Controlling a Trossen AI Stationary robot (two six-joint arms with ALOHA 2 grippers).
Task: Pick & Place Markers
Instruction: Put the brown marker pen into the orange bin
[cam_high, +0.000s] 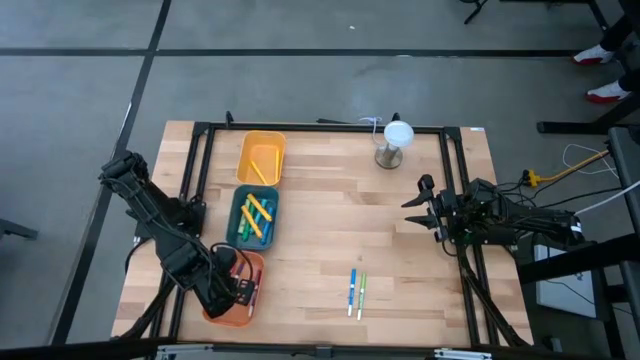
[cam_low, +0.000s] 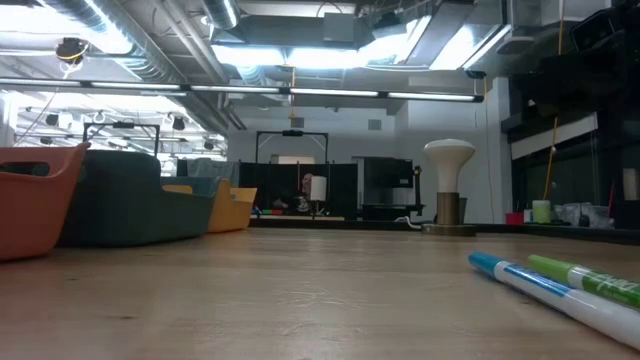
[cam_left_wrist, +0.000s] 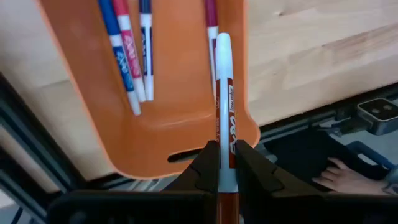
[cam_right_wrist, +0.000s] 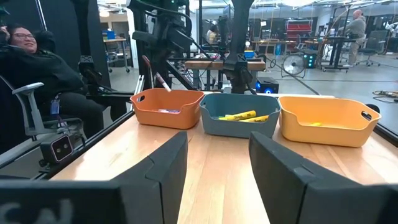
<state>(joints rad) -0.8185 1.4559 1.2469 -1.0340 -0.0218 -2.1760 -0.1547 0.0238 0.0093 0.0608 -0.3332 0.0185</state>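
My left gripper (cam_left_wrist: 222, 163) pinches a red marker (cam_left_wrist: 224, 112) lengthwise over the orange tray (cam_left_wrist: 180, 93), w/ its long axis parallel to those inside; right gripper (cam_high: 425, 210) waits partly open.

In the left wrist view we lose the lower end of the red marker (cam_left_wrist: 224, 118) past the picture's bottom edge, and the orange tray (cam_left_wrist: 180, 124) runs off the picture's top. From the low view, the blue marker (cam_low: 560, 296) and green marker (cam_low: 590, 279) are cut off at the right edge. From above, we cannot count the markers in the orange tray at the surface's (cam_high: 330, 200) near left corner, since the left tool covers them.
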